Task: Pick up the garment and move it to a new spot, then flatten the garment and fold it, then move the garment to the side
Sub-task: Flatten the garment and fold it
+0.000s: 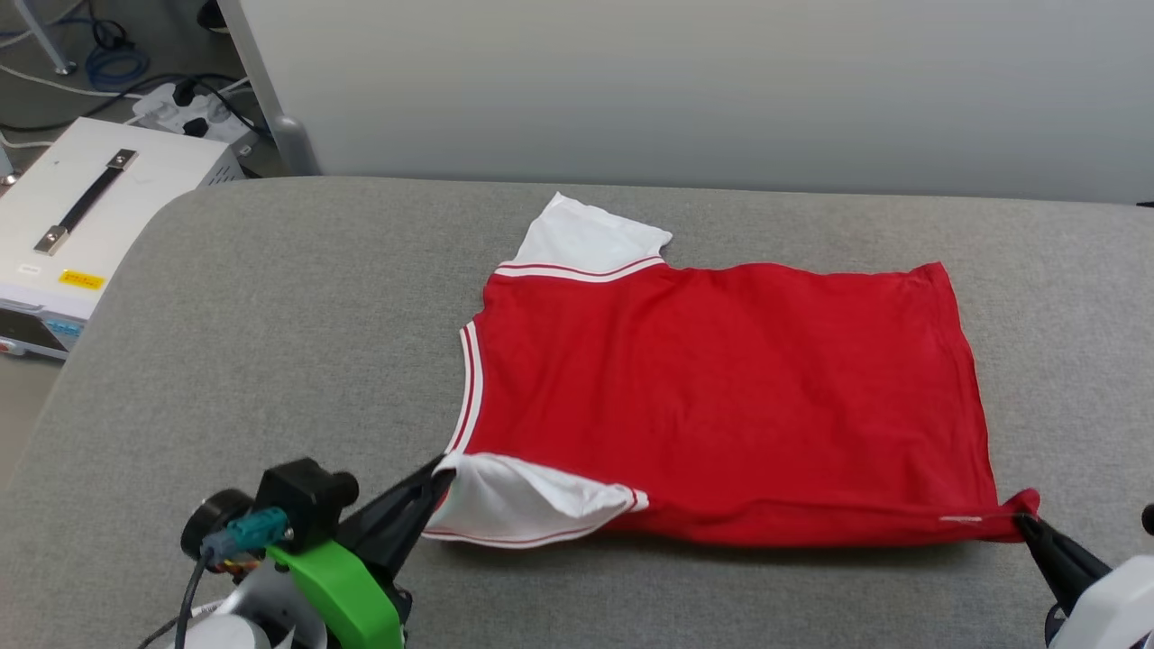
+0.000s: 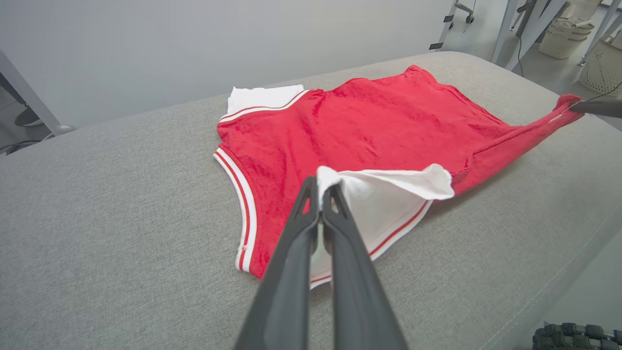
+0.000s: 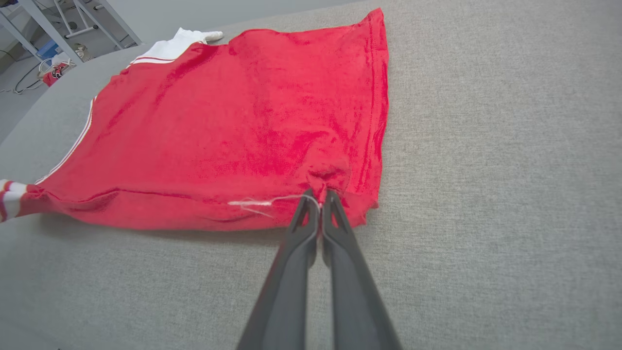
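The garment (image 1: 721,388) is a red T-shirt with white sleeves and red-white trim, spread plain side up on the grey table (image 1: 270,315), neck to the left. My left gripper (image 1: 440,475) is shut on the near white sleeve and lifts its edge; the left wrist view has that gripper (image 2: 320,187) pinching the sleeve's corner on the garment (image 2: 369,121). My right gripper (image 1: 1023,518) is shut on the near hem corner at the right. In the right wrist view that gripper (image 3: 318,197) bites the red hem of the garment (image 3: 243,126), beside a loose white thread.
A white box (image 1: 81,216) with a black handle stands on the floor at the left, beside cables and a power strip (image 1: 194,108). A pale wall panel (image 1: 685,81) rises behind the table. Bare grey table surface lies left of the shirt.
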